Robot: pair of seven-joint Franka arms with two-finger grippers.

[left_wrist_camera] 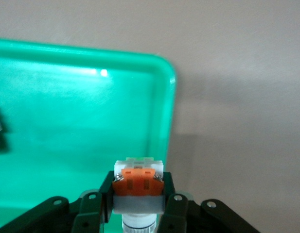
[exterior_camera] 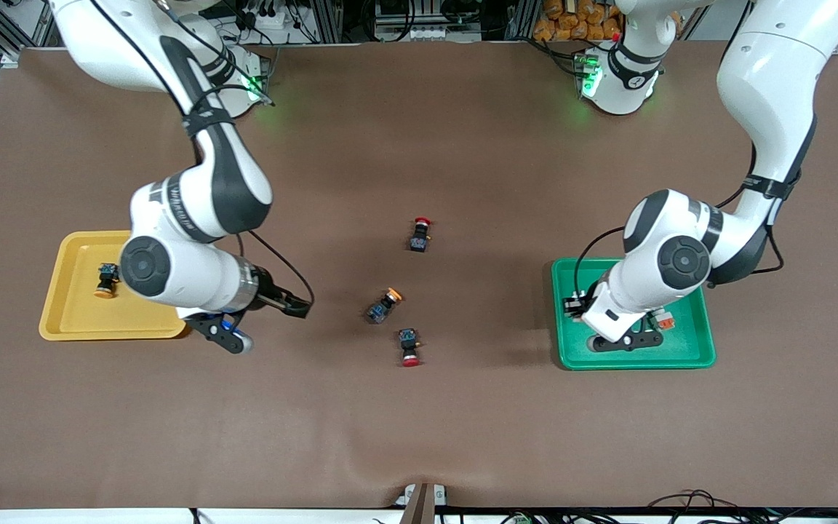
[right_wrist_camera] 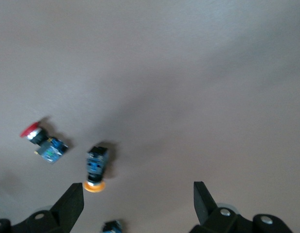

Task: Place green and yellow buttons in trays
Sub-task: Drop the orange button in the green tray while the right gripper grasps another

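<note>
My left gripper (exterior_camera: 623, 340) is over the green tray (exterior_camera: 688, 353), near its rim toward the right arm's end, and is shut on a whitish-silver button with an orange patch (left_wrist_camera: 138, 182). The tray also shows in the left wrist view (left_wrist_camera: 81, 111). A second whitish button (exterior_camera: 663, 320) lies in that tray. My right gripper (exterior_camera: 266, 322) is open and empty, just off the yellow tray (exterior_camera: 77, 327), which holds one orange-capped button (exterior_camera: 106, 280). Another orange-capped button (exterior_camera: 384, 304) lies mid-table and shows in the right wrist view (right_wrist_camera: 96, 170).
Two black buttons with red caps lie mid-table, one farther from the front camera (exterior_camera: 420, 233) and one nearer (exterior_camera: 409, 346) than the orange-capped one. The farther one shows in the right wrist view (right_wrist_camera: 43, 141). The brown mat covers the table.
</note>
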